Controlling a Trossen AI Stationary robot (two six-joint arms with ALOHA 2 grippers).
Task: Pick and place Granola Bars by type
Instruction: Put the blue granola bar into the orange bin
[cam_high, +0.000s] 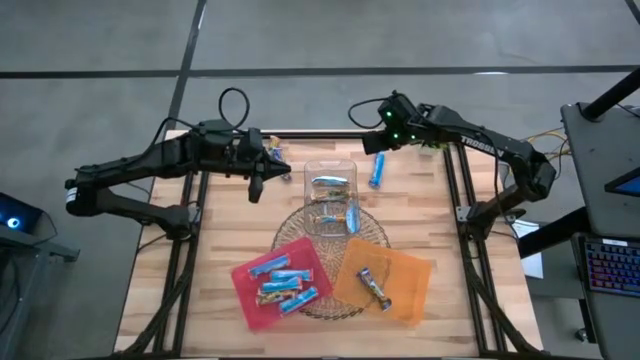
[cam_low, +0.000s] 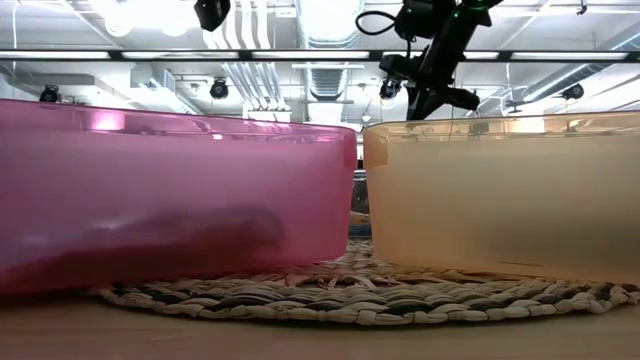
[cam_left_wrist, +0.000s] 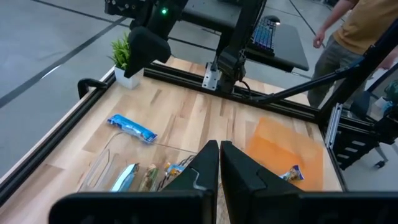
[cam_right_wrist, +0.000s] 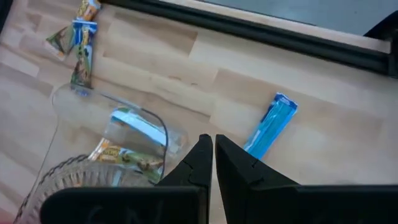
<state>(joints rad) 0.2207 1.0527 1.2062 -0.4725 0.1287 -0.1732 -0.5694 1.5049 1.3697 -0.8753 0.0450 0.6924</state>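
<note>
Tools first: the left tool (cam_left_wrist: 219, 163) is clenched with nothing between its fingers, hovering just beside the clear plastic box (cam_high: 331, 192) on that box's left-arm side. The right tool (cam_right_wrist: 212, 158) is likewise clenched and holds nothing, poised near the box's far right corner, close above a light blue bar (cam_high: 378, 171) that lies alone on the desk (cam_high: 220, 235) just beside the box.

Inside the clear box lie a few Granola Bars (cam_high: 331, 185), one blue and silvery, one light blue, others tan. The box stands at the far edge of a round woven mat (cam_high: 372, 230). Nearer than the box, on the mat, a pink tray (cam_high: 245, 290) holds several light blue bars (cam_high: 283, 282), and an orange tray (cam_high: 410, 285) touching it on the right-arm side holds one dark bar (cam_high: 372, 283). Some further wrapped bars (cam_right_wrist: 79, 38) lie on the desk beyond the box's far left corner. A small potted plant (cam_left_wrist: 126, 60) stands at the desk's far corner beyond the lone blue bar.
</note>
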